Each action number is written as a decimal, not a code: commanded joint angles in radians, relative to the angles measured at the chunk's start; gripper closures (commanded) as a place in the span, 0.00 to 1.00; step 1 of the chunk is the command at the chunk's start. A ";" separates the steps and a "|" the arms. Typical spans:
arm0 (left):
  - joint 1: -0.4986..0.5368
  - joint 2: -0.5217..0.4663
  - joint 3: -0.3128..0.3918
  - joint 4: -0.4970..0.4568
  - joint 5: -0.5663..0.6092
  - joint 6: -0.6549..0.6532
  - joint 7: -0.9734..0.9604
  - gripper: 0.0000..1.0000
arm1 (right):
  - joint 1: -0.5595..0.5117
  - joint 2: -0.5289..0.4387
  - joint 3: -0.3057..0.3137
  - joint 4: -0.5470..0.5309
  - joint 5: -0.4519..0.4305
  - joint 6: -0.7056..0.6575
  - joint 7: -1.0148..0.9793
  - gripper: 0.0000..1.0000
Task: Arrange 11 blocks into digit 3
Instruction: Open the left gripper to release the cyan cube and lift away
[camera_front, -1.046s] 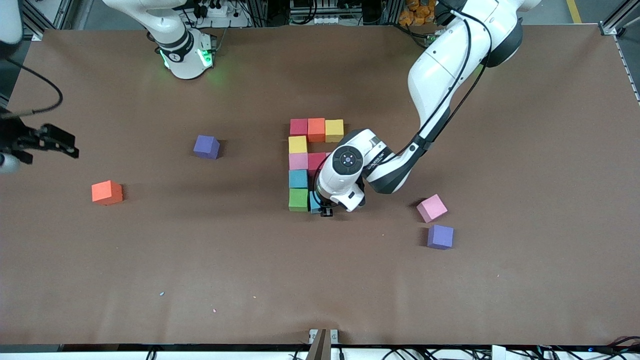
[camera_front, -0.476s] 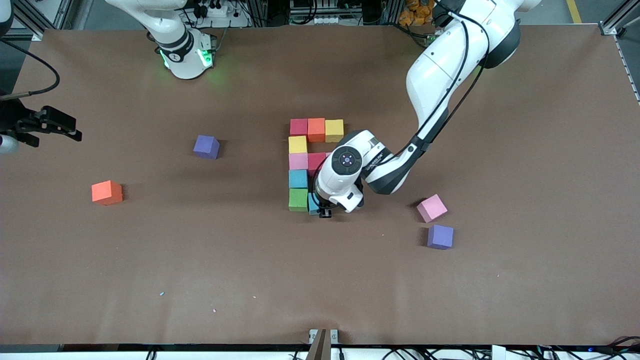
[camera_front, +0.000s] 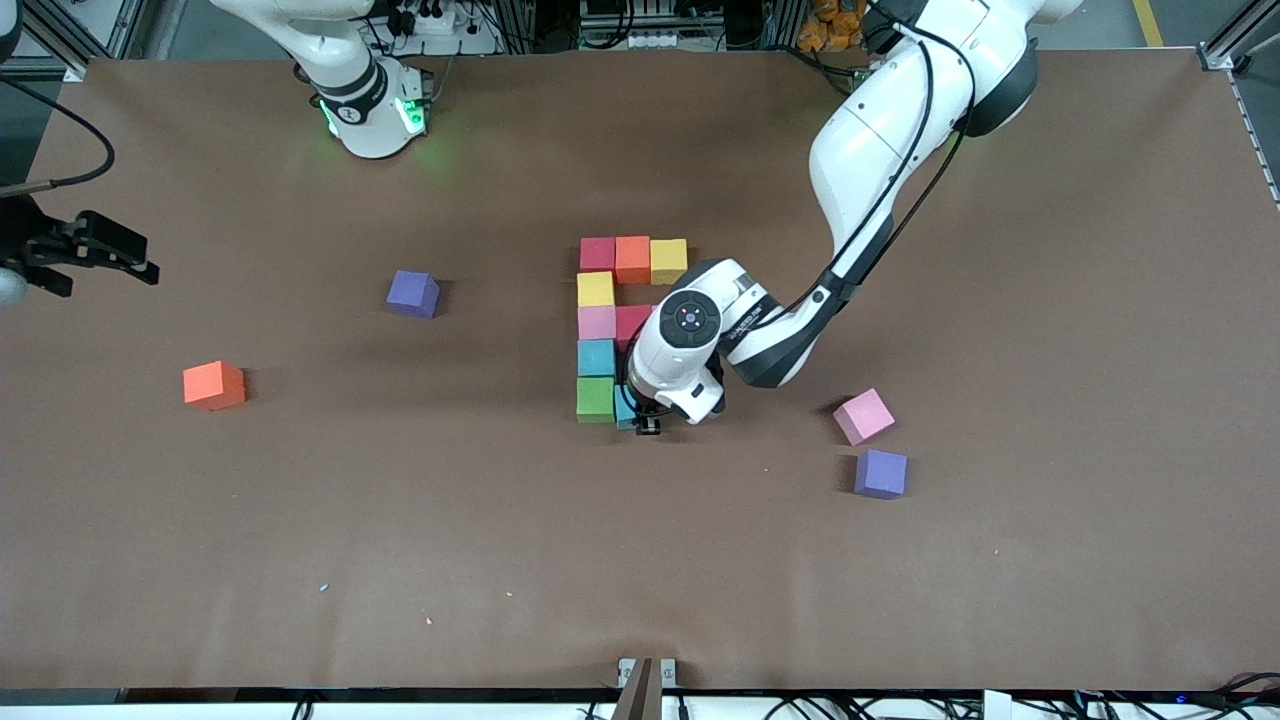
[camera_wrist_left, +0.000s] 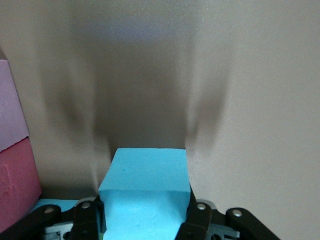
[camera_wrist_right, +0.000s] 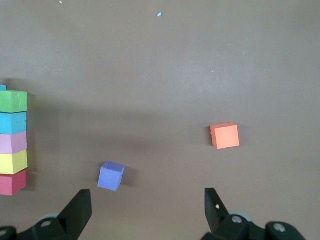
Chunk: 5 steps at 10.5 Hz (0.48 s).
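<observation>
Two grippers – left gripper (camera_wrist_left: 145, 220) grasping light blue block (camera_wrist_left: 147, 187) on brown table (camera_front: 640, 560); right gripper (camera_wrist_right: 147, 210) spread, waits.

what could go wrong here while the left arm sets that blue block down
1. The left gripper is shut on the light blue block right beside the green block, so a finger could nudge that neighbour and skew the column.
2. The wrist hides the placement spot from the front view, so misalignment is hard to catch.
3. The loose pink block touches or nearly touches a purple block, which crowds a later grasp.
</observation>
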 joint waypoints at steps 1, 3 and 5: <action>-0.020 0.031 0.019 0.026 -0.021 0.019 -0.004 0.54 | -0.023 -0.012 0.017 0.038 -0.015 -0.013 -0.009 0.00; -0.045 0.028 0.043 0.026 -0.017 0.019 0.010 0.00 | -0.026 -0.009 0.017 0.048 -0.015 -0.013 -0.006 0.00; -0.046 -0.015 0.044 0.024 -0.019 0.001 0.010 0.00 | -0.047 -0.009 0.017 0.048 -0.006 -0.024 -0.012 0.00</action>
